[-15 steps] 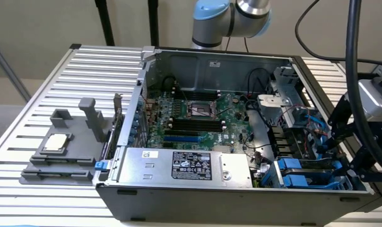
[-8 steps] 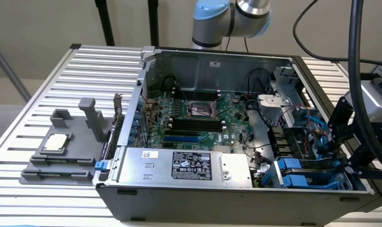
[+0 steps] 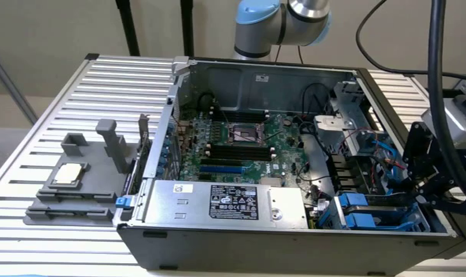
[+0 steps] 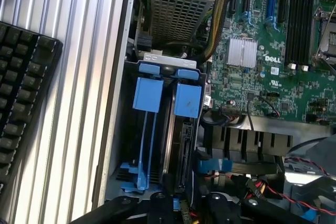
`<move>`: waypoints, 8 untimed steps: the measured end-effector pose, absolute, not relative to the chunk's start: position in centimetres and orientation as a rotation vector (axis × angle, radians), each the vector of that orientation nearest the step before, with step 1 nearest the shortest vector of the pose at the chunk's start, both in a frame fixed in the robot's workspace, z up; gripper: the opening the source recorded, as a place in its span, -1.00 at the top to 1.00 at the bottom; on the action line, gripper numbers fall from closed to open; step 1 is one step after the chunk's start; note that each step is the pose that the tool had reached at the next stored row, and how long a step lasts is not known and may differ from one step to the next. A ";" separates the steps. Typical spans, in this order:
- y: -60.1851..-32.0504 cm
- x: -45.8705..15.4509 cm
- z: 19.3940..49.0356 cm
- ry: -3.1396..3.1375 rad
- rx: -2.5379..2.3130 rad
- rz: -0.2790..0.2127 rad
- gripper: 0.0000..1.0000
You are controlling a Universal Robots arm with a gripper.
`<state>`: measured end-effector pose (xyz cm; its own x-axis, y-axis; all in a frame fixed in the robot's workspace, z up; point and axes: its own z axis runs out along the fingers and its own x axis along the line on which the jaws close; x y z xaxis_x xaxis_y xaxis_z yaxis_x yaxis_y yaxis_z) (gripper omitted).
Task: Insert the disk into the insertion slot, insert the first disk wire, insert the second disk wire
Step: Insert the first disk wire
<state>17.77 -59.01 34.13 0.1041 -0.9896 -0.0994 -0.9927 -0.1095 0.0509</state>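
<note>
Claw [image 4: 176, 207] sits nearest my lens, just beside the end of the insertion slot [image 4: 124, 140]; it is partly open. The disk [image 4: 181, 145] stands on edge inside that slot, next to a second blue carrier [image 4: 148, 94]. The motherboard [image 4: 273, 51] lies alongside.

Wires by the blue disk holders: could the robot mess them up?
Maybe, in two ways. The red and black wires lie loose right by the bay, so the claw could snag them. The blue plug sits tight beside the disk. If it's pushed in crooked, it might jam or bend.
</note>
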 end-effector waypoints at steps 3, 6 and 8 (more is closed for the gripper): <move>-59.0 17.8 34.3 2.075 -2.314 0.168 0.58; -59.0 17.8 34.5 2.074 -2.315 0.169 0.66; -59.0 17.7 34.6 2.074 -2.315 0.169 0.66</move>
